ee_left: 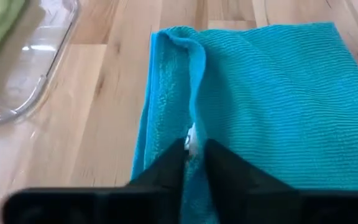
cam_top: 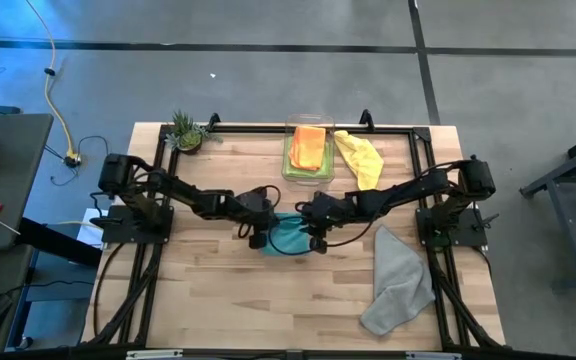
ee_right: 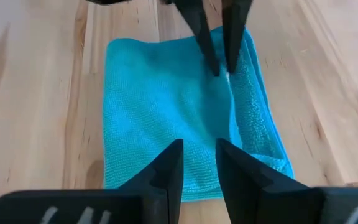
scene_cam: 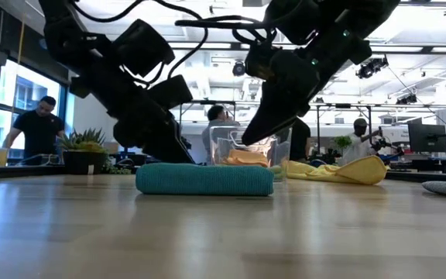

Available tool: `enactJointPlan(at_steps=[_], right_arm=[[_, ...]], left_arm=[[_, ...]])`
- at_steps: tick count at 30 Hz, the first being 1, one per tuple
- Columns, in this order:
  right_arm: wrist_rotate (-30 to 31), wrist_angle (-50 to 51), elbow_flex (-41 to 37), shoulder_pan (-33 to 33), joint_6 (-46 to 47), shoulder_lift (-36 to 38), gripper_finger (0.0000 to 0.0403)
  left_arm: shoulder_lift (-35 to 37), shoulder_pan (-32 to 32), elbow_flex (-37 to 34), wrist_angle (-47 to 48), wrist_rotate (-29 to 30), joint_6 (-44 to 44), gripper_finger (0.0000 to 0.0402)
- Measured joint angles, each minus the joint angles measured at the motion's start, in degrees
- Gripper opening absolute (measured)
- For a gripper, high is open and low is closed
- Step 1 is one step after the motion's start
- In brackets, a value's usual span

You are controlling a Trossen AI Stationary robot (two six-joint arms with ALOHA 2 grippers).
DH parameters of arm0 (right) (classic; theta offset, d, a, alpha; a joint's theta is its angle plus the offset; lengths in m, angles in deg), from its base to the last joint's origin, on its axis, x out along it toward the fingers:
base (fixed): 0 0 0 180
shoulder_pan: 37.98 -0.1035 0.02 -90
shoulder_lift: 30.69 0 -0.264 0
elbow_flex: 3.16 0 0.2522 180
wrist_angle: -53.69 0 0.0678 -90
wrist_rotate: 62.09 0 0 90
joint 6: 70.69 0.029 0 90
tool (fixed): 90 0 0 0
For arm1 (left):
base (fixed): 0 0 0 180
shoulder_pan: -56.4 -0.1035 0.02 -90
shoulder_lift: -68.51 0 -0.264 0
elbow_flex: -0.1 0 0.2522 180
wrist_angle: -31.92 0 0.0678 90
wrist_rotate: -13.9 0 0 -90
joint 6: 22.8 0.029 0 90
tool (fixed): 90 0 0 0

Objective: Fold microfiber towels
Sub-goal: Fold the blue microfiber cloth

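Note:
The teal blue towel (cam_top: 288, 237) lies folded in a flat oblong at the table's middle, and the low view shows it as a thick pad (scene_cam: 204, 180). My left gripper (ee_left: 194, 148) is at its left end, shut on a raised ridge of cloth; it also shows in the right wrist view (ee_right: 221, 70). My right gripper (ee_right: 197, 163) hovers over the towel's right end with a narrow gap between its fingers, clear of the cloth (scene_cam: 246, 143). An orange towel (cam_top: 308, 143) lies on a green one in the clear bin (cam_top: 290, 170). A yellow towel (cam_top: 360, 158) and a grey towel (cam_top: 398, 282) lie loose. My left gripper pinches between its two fingers a raised ridge of the teal towel's top layer (ee_left: 194, 121), near the towel's left end and toward its far edge, beside a small white tag (ee_right: 229, 76). The fingers slant down from the table's left, along the ridge. The towel lies on the table.
The clear bin stands at the table's far middle, with the yellow towel just to its right. The grey towel is spread at the near right. A small potted plant (cam_top: 186, 132) sits at the far left corner. Bare wood shows at the near left (cam_top: 218, 300).

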Motion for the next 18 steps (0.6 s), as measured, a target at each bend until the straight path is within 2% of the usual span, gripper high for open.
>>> enactJointPlan(at_steps=[3, 11, 18], right_arm=[[0.0, 0.5, 0.0, 0.0, -0.3, 0.0, 0.0087], [0.0, 1.0, 0.0, 0.0, -0.1, 0.0, 0.0087], [0.0, 1.0, 0.0, -0.3, 0.1, 0.0, 0.0087]], left_arm=[[0.3, -0.2, 0.0, -0.7, 0.2, 0.0, 0.0008], [0.3, -0.7, 0.0, -0.5, 3.6, -1.6, 0.0003], [0.3, -0.7, 0.0, -0.5, 3.9, -3.4, 0.0001]])
